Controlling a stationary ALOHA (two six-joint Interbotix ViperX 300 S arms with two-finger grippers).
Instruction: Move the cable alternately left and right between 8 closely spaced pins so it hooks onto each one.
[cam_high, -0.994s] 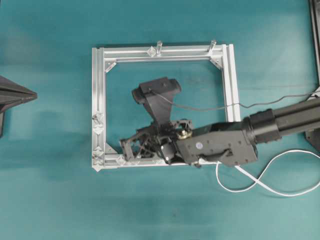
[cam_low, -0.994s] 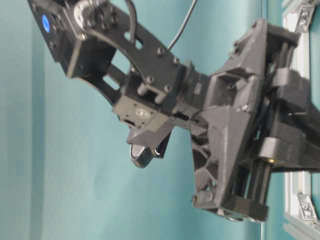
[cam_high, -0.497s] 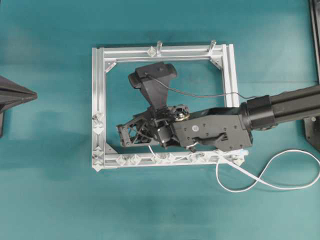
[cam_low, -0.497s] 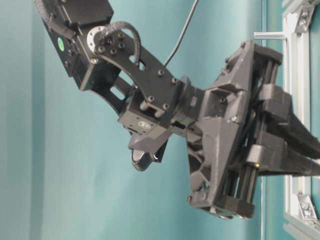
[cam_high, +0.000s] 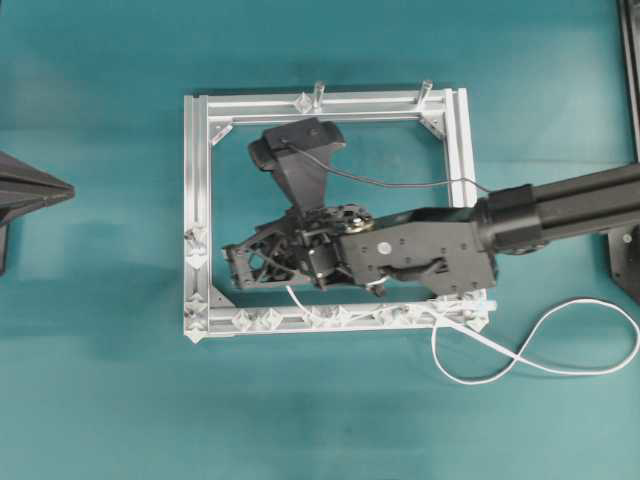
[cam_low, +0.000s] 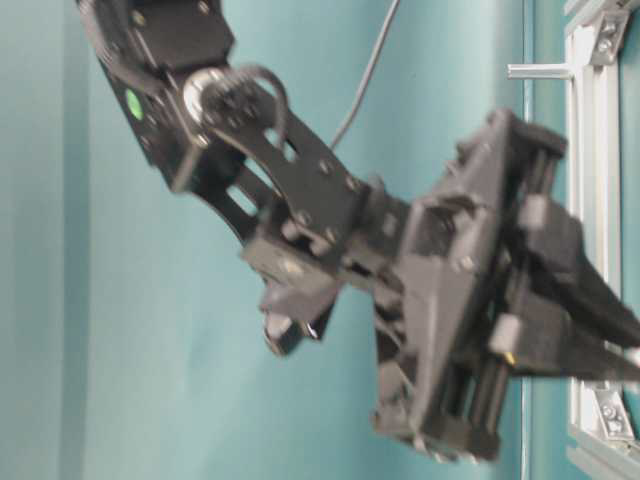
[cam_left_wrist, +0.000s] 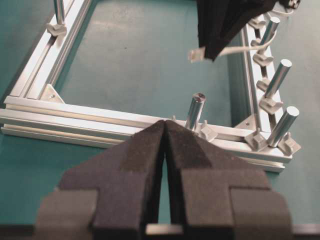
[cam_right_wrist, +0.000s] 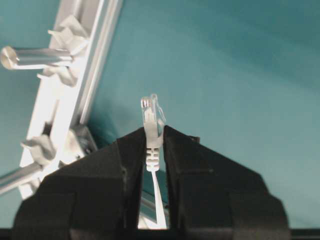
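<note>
My right gripper (cam_high: 232, 270) reaches into the aluminium frame (cam_high: 197, 180), just inside its front rail near the left corner. It is shut on the cable's clear-white plug (cam_right_wrist: 151, 116), which sticks out past the fingertips (cam_right_wrist: 172, 137). The white cable (cam_high: 540, 362) loops on the table at the right, runs along the pins (cam_high: 330, 316) on the front rail, and rises to the gripper. More pins (cam_high: 194, 248) sit on the left rail. My left gripper (cam_left_wrist: 165, 123) is shut on nothing, outside the frame's left rail (cam_left_wrist: 100, 117). From there the plug (cam_left_wrist: 197, 54) shows at the tips of the right gripper.
Two taller grey posts (cam_high: 318, 94) (cam_high: 425, 91) stand on the far rail. A thin black wire (cam_high: 400, 186) crosses the frame to the right wrist camera (cam_high: 296, 150). Teal table lies all around the frame. The left arm (cam_high: 30, 190) sits at the left edge.
The right gripper has moved inward and slightly left, drawing the cable with it. The left gripper has not moved.
</note>
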